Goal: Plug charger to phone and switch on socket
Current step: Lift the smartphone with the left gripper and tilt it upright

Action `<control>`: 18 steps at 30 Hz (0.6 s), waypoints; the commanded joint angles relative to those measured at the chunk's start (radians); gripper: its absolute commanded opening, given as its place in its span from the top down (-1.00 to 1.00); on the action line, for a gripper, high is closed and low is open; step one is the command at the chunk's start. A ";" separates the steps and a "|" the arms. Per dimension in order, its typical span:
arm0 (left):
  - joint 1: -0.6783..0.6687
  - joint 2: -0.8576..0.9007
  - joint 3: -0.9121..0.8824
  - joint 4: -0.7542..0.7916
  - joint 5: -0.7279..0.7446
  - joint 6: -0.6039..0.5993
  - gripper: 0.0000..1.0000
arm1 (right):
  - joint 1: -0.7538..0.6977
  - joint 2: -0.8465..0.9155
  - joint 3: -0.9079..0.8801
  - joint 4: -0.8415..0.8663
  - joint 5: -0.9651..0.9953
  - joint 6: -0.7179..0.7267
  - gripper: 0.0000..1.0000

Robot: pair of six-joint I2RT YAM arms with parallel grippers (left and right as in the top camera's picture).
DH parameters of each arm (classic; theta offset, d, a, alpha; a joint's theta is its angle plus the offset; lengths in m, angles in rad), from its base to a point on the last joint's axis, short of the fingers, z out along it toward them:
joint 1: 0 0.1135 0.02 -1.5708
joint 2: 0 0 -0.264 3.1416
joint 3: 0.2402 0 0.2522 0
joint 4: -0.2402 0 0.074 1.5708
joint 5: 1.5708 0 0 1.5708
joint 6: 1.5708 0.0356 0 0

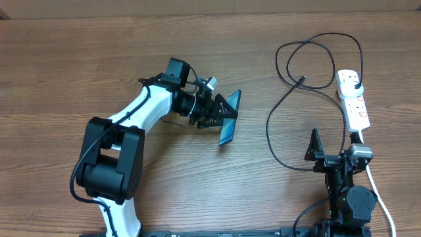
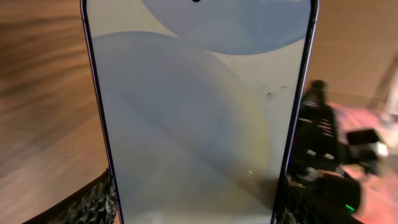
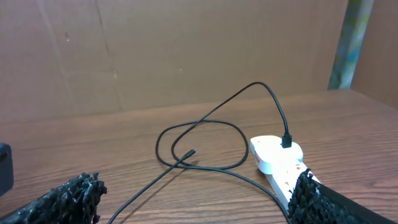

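Note:
My left gripper (image 1: 222, 113) is shut on the phone (image 1: 227, 134) and holds it on edge, tilted, above the table's middle. In the left wrist view the phone (image 2: 199, 106) fills the frame with its light blue screen, its edges between my fingers (image 2: 199, 208). The charger's black cable (image 1: 284, 135) loops at the right; its plug adapter (image 1: 354, 80) sits in the far end of the socket (image 1: 355, 105), and its connector tip (image 1: 302, 79) lies free on the table. My right gripper (image 1: 335, 150) is open and empty by the socket's near end. The right wrist view shows the tip (image 3: 191, 151), adapter (image 3: 287, 142), socket (image 3: 273, 158) and open fingers (image 3: 193, 202).
The socket's white cord (image 1: 381, 197) runs down past my right arm to the front edge. A brown board wall (image 3: 186, 50) stands behind the table. The cable loops cover the table between the socket and the middle.

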 commanded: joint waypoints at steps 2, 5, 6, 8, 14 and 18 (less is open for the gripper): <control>-0.006 0.008 0.019 0.006 0.185 -0.022 -0.25 | 0.003 -0.010 -0.011 0.006 0.010 -0.002 -1.00; -0.006 0.008 0.019 0.006 0.243 -0.027 -0.25 | 0.003 -0.010 -0.011 0.006 0.010 -0.002 -1.00; -0.006 0.008 0.019 0.006 0.258 -0.027 -0.25 | 0.003 -0.010 -0.011 0.006 0.010 -0.002 -0.99; -0.006 0.008 0.019 0.006 0.295 -0.027 -0.25 | 0.003 -0.010 -0.011 0.006 0.010 -0.002 -1.00; -0.006 0.008 0.019 0.014 0.333 -0.060 -0.26 | 0.003 -0.010 -0.011 0.006 0.010 -0.002 -1.00; -0.006 0.008 0.019 0.050 0.336 -0.126 -0.25 | 0.003 -0.010 -0.011 0.006 0.010 -0.002 -1.00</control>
